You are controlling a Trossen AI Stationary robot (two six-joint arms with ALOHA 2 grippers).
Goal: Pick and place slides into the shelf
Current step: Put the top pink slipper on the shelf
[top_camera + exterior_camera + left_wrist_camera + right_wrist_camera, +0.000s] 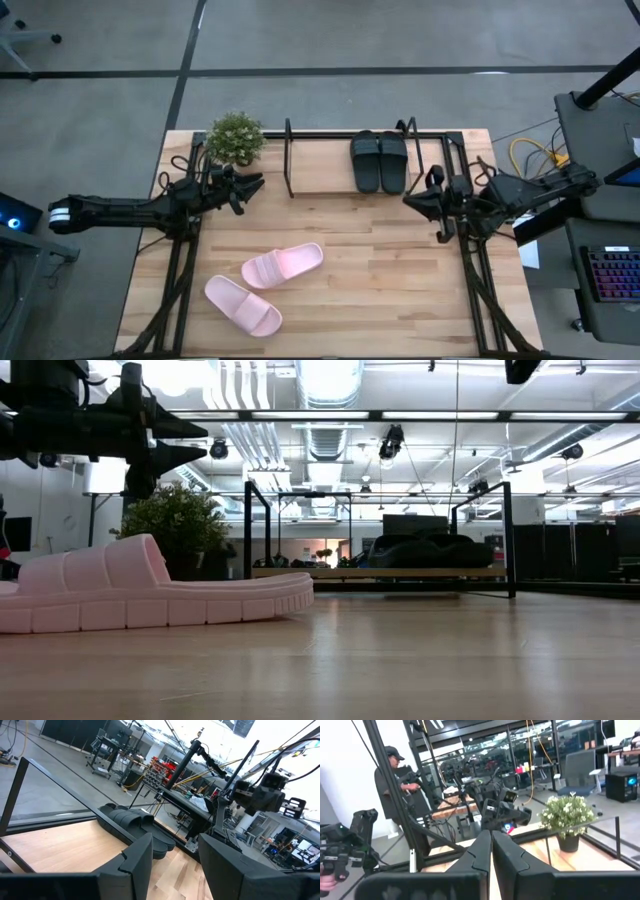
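Note:
Two pale pink slides [283, 265] [243, 305] lie sole-down on the near-left part of the table; one fills the left of the low view [150, 592]. The black pair [379, 160] sits side by side on the shelf's board [320, 178] at the far edge, also seen in the left wrist view [132, 820]. My left gripper [252, 188] hovers open at the shelf's left end, above the table. My right gripper [412, 202] hovers shut near the shelf's right end, fingers together in its wrist view [491, 851].
A potted plant [235, 138] stands at the far-left corner, next to the shelf's left end. The board's left half is bare. A person [395, 785] stands beyond the table's left side. Bare wood [400, 280] lies right of the pink slides.

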